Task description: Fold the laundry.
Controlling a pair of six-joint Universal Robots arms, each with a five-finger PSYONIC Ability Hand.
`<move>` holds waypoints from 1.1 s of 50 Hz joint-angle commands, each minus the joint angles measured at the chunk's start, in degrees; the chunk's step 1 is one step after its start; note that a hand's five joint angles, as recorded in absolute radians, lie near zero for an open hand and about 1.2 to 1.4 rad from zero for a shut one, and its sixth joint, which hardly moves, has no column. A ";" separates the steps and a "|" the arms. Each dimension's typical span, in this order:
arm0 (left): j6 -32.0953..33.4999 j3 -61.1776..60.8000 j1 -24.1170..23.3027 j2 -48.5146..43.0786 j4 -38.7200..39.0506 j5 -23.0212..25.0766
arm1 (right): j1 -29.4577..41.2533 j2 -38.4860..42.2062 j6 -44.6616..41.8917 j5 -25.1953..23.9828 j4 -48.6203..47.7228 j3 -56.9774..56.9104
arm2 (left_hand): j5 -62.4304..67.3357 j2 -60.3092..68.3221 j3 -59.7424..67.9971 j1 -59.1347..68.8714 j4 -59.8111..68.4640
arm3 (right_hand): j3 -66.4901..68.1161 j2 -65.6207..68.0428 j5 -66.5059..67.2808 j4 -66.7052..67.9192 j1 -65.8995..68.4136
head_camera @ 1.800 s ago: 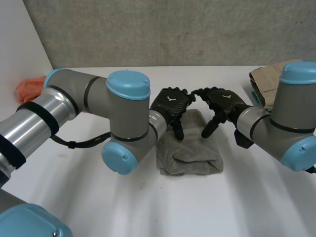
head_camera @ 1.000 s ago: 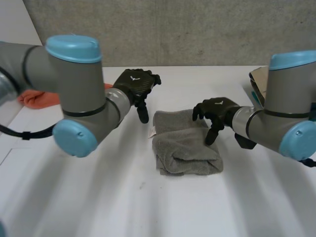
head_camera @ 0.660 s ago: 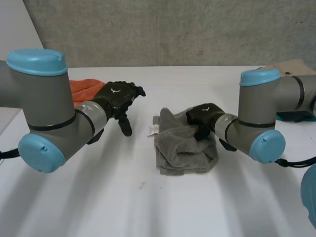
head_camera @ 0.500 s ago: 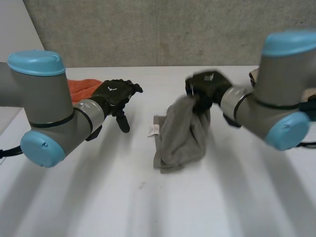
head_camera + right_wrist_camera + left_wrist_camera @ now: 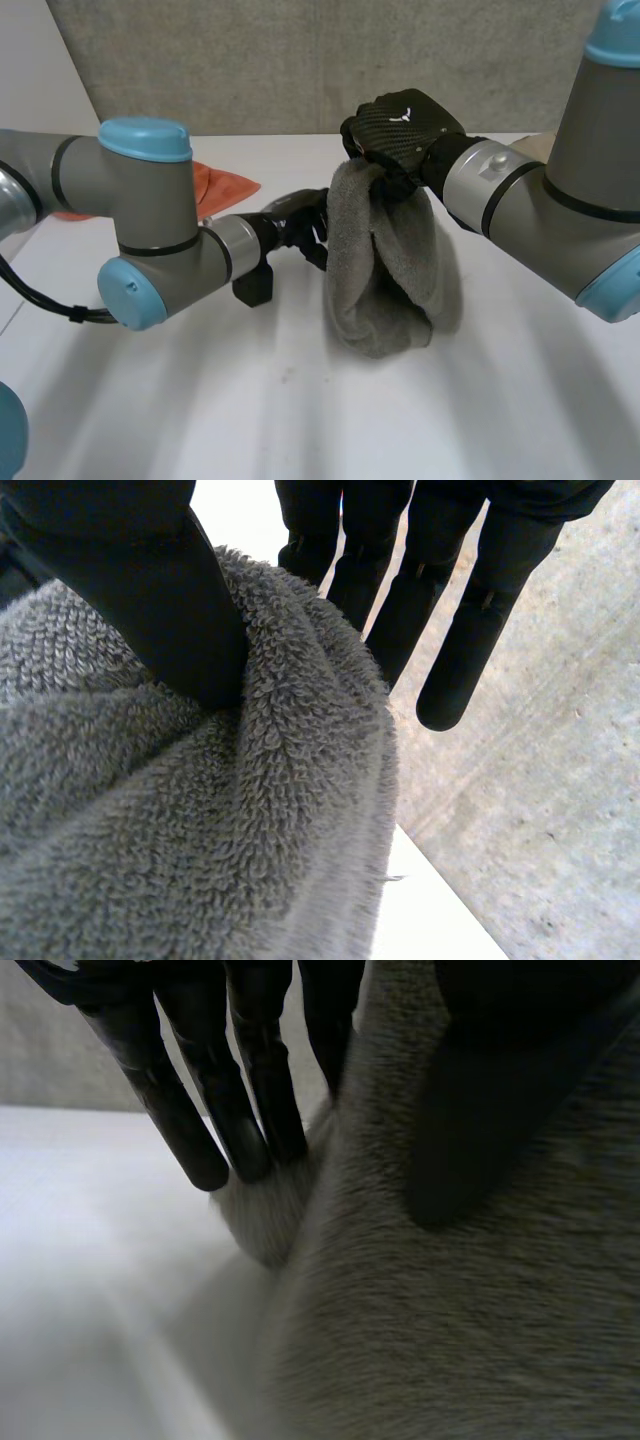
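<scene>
The towel is plain mid-grey terry with no pattern. The right hand and left hand are black, and the right has a small white mark on its back. The arms are grey with light-blue caps. The cloth is orange, the counter white, and the wall speckled grey.

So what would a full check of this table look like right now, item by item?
surface: white table, bare in front of the arms.
job's things: grey towel, hanging bunched from the right hand; whether its lower end touches the table cannot be told.
clutter: orange cloth lying at the far side, behind the left arm.
hands: right hand is closed round the towel's top, thumb pressed into it; left hand is against the towel's side, its grip unclear.
cables: a black one looping below the left arm.
surroundings: grey concrete wall behind the table.
</scene>
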 commanded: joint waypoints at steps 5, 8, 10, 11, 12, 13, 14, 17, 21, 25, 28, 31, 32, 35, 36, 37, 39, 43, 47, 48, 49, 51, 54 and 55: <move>0.13 3.30 4.34 2.52 -0.88 -9.32 | -1.86 2.41 -6.96 7.18 -4.81 -0.67 | 22.55 22.49 22.70 17.37 22.24 | 12.91 13.09 15.14 11.91 17.62; 3.12 6.82 4.97 4.19 -1.24 -11.89 | -1.77 2.14 -6.44 7.71 -8.42 -1.20 | 22.55 22.49 22.70 17.37 22.24 | 12.91 13.09 15.14 11.91 17.62; 6.99 10.69 4.71 5.86 -0.97 -13.21 | -1.51 2.05 -5.30 7.98 -14.21 -1.11 | 22.55 22.49 22.70 17.37 22.24 | 12.91 13.09 15.14 11.91 17.62; 8.22 12.01 4.44 6.48 -0.89 -13.30 | -1.33 2.05 -4.94 8.06 -16.75 -1.03 | 22.55 22.49 22.70 17.37 22.24 | 12.91 13.09 15.14 11.91 17.62; 9.36 13.32 4.01 7.01 -0.88 -13.22 | -1.16 2.05 -4.50 8.24 -19.48 -0.85 | 22.55 22.49 22.70 17.37 22.24 | 12.91 13.09 15.14 11.91 17.62; 11.55 15.51 2.78 7.97 -0.62 -13.39 | -0.55 2.05 -3.54 8.76 -25.94 0.02 | 22.55 22.49 22.70 17.37 22.24 | 12.91 13.09 15.14 11.91 17.62; 12.53 16.40 2.16 8.33 -0.36 -13.57 | -0.37 2.05 -3.19 8.85 -28.44 0.73 | 22.55 22.49 22.70 17.37 22.24 | 12.91 13.09 15.14 11.91 17.62; 15.86 18.43 -0.03 9.73 2.35 -14.79 | 0.42 2.14 -2.13 9.55 -40.63 3.09 | 22.55 22.49 22.70 17.37 22.24 | 12.91 13.09 15.14 11.91 17.62; 19.29 16.78 -1.18 10.44 6.40 -18.73 | 1.04 2.23 -2.30 10.26 -48.06 6.17 | 22.55 22.49 22.70 17.37 22.24 | 12.91 13.09 15.14 11.91 17.62; 22.89 10.73 -2.06 10.96 7.20 -21.55 | 1.39 1.88 -3.70 9.56 -45.36 9.77 | 22.55 22.49 22.70 17.37 22.24 | 12.91 13.09 15.14 11.91 17.62; 24.57 5.71 -2.41 11.58 6.94 -22.44 | 1.31 1.35 -4.67 8.68 -42.37 12.32 | 22.55 22.49 22.70 17.37 22.24 | 12.91 13.09 15.14 11.91 17.62; 25.81 -1.59 -2.42 11.58 7.11 -23.58 | 0.95 1.26 -6.78 7.36 -36.14 15.23 | 22.55 22.49 22.70 17.37 22.24 | 12.91 13.09 15.14 11.91 17.62; 25.81 -4.82 -2.33 11.41 7.11 -23.33 | 0.78 1.52 -7.83 6.66 -32.29 16.63 | 22.55 22.49 22.70 17.37 22.24 | 12.91 13.09 15.14 11.91 17.62; 25.72 -8.97 -2.33 10.53 7.03 -22.71 | 0.34 2.49 -9.85 5.61 -26.99 18.57 | 22.55 22.49 22.70 17.37 22.24 | 12.91 13.09 15.14 11.91 17.62; 25.72 -11.08 -2.50 9.39 7.03 -21.92 | 0.25 3.80 -11.43 4.91 -24.02 19.62 | 22.55 22.49 22.70 17.37 22.24 | 12.91 13.09 15.14 11.91 17.62; 25.63 -11.88 -2.68 8.77 6.94 -21.31 | 0.16 4.51 -12.23 4.46 -22.94 20.06 | 22.07 22.01 22.22 16.89 21.76 | 12.91 13.09 15.14 11.91 17.62; 25.46 -12.94 -3.03 7.54 6.76 -19.82 | 0.16 5.83 -13.90 3.59 -20.48 20.68 | 11.36 11.30 11.51 6.18 11.05 | 2.54 2.71 4.76 1.53 7.25; 25.11 -13.91 -3.64 5.61 5.54 -16.38 | -0.01 8.29 -17.94 3.14 -17.22 21.04 | -22.78 -22.84 -22.64 -27.97 -23.09 | -47.74 -47.57 -45.52 -48.75 -43.03; 26.33 -12.86 -1.64 7.09 3.16 -16.55 | -0.80 8.21 -18.40 3.23 -12.67 19.37 | -39.16 -39.22 -39.01 -44.34 -39.47 | -57.09 -56.91 -54.86 -58.09 -52.38; 26.42 -12.68 -0.75 7.88 3.07 -16.82 | -1.07 7.86 -17.43 3.23 -11.69 18.93 | -39.66 -39.72 -39.51 -44.85 -39.97 | -57.09 -56.91 -54.86 -58.09 -52.38; 26.60 -12.68 0.13 8.76 2.98 -16.99 | -1.33 7.42 -16.20 3.23 -10.73 18.40 | -40.33 -40.39 -40.19 -45.52 -40.64 | -57.09 -56.91 -54.86 -58.09 -52.38; 27.30 -12.50 2.93 11.21 3.07 -16.99 | -2.38 5.76 -11.48 3.23 -8.01 16.13 | -41.18 -41.24 -41.03 -46.36 -41.49 | -57.09 -56.91 -54.86 -58.09 -52.38; 28.70 -12.15 5.75 12.98 3.33 -16.56 | -4.31 4.08 -6.27 3.14 -4.93 13.49 | -41.69 -41.74 -41.54 -46.87 -41.99 | -57.09 -56.91 -54.86 -58.09 -52.38; 30.19 -11.46 7.50 13.25 3.51 -15.77 | -5.80 3.12 -3.30 3.06 -2.57 11.65 | -41.85 -41.91 -41.70 -47.04 -42.16 | -57.09 -56.91 -54.86 -58.09 -52.38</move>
